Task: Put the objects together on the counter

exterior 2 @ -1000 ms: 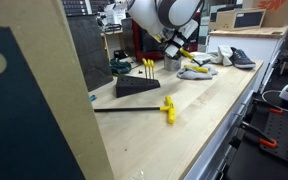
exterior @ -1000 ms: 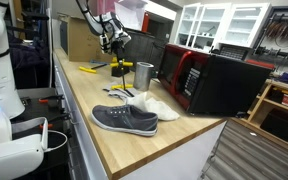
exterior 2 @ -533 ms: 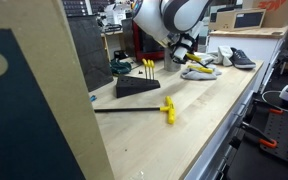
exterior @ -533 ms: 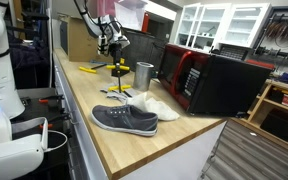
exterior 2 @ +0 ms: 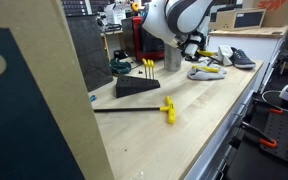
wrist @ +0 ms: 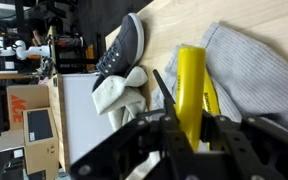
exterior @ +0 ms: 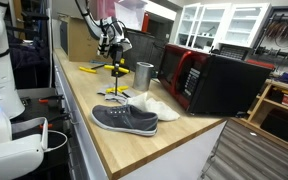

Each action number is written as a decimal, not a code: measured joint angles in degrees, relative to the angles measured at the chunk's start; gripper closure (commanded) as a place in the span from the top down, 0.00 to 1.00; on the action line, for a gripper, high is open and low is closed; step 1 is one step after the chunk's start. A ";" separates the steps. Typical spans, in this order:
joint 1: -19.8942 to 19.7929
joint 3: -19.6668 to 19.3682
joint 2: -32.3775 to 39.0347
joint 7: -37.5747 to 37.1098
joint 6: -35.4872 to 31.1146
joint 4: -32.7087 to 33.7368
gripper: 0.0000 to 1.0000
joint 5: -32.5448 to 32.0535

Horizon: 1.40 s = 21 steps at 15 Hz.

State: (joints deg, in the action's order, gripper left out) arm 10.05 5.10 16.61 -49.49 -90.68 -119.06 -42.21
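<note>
White rounded arm (exterior 2: 170, 17), black end effector (wrist: 192, 122).

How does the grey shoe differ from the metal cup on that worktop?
The sneaker is grey fabric with a white sole; the steel cup is shiny bare metal. The sneaker lies long and low on its sole; the cup stands upright. The sneaker is near the front edge of the counter, the cup farther back by the microwave. Both rest on the counter, and neither is in the gripper, which holds the yellow-and-black tool.
</note>
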 measured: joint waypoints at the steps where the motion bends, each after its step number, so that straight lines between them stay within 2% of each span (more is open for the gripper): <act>1: -0.03 -0.26 0.00 0.83 1.02 -0.04 0.05 -0.22; 6: -0.41 -0.63 0.14 3.61 4.16 -0.08 0.05 -2.54; 7: -0.61 -0.64 0.26 4.06 4.18 -0.08 0.43 -3.19; 8: -0.79 -0.66 0.42 4.17 4.18 -0.08 0.44 -3.85; 15: -1.25 -0.66 1.08 4.10 3.66 0.42 0.95 -4.13; 16: -1.25 -0.65 1.03 4.05 3.51 0.92 1.00 -3.39; 19: -1.23 -0.25 0.41 4.04 2.46 3.43 1.00 1.02; 21: -1.11 0.50 -0.61 4.08 1.18 5.67 1.00 6.23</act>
State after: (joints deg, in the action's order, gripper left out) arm 8.94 5.60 16.01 -45.40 -89.50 -113.39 -35.98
